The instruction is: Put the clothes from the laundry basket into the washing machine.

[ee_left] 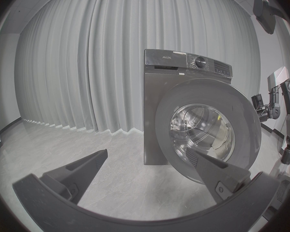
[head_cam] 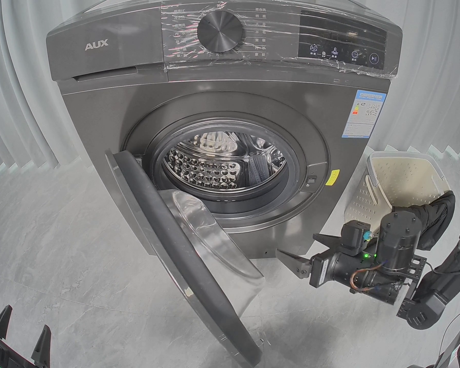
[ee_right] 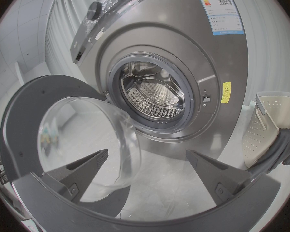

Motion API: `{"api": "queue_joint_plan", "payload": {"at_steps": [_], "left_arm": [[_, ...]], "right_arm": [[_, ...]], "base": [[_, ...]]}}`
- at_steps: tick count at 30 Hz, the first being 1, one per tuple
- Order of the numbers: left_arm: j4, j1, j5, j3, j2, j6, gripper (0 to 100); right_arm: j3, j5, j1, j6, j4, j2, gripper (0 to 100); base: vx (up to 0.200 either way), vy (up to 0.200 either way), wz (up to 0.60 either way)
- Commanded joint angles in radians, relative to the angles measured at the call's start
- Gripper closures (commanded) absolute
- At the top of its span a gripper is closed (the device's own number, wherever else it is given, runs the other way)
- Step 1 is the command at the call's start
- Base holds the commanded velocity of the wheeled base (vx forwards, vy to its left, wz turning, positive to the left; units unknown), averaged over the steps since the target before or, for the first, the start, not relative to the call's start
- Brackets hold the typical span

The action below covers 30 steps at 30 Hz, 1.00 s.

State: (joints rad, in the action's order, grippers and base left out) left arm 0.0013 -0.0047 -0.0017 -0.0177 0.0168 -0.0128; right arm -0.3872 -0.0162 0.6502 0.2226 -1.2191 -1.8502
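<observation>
Hanging over the rim of the cream laundry basket [head_cam: 409, 177] beside the open washing machine [head_cam: 112, 103], a dark, crumpled garment [head_cam: 437, 215] is drooping outward; left gripper [head_cam: 26, 318] and right gripper [head_cam: 296, 244] are gaping wide, holding nothing.

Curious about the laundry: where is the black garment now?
Head view: the black garment hangs over the rim of the cream perforated laundry basket, right of the grey washing machine.

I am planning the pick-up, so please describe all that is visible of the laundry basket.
The laundry basket looks like cream plastic, with perforated walls, a slot handle and a greyish rim. It stands open on the floor at the right of the washing machine. A dark garment hangs over its near edge.
</observation>
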Motion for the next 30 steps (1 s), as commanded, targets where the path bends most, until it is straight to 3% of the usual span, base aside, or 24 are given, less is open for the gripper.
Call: {"api": "queue_joint_plan", "payload": {"at_steps": [1,8,14,21,30], "left_arm": [[0.0,0.0,0.0,0.016,-0.015,-0.001,0],[0.0,0.0,0.0,0.016,-0.015,0.0,0],[0.0,0.0,0.0,0.016,-0.015,0.0,0],[0.0,0.0,0.0,0.016,-0.015,0.0,0],[0.0,0.0,0.0,0.016,-0.015,0.0,0]], "right_arm": [[-0.107,-0.025,-0.029,0.0,-0.017,-0.153,0],[-0.249,-0.03,-0.08,-0.002,-0.02,-0.296,0],[-0.242,-0.028,-0.055,-0.002,-0.023,-0.33,0],[-0.202,-0.024,0.009,-0.008,-0.112,-0.333,0],[-0.186,0.015,0.048,-0.002,-0.217,-0.336,0]], "base": [[-0.2,0.0,0.0],[-0.029,0.0,0.0],[0.0,0.0,0.0],[0.0,0.0,0.0],[0.0,0.0,0.0]]}}
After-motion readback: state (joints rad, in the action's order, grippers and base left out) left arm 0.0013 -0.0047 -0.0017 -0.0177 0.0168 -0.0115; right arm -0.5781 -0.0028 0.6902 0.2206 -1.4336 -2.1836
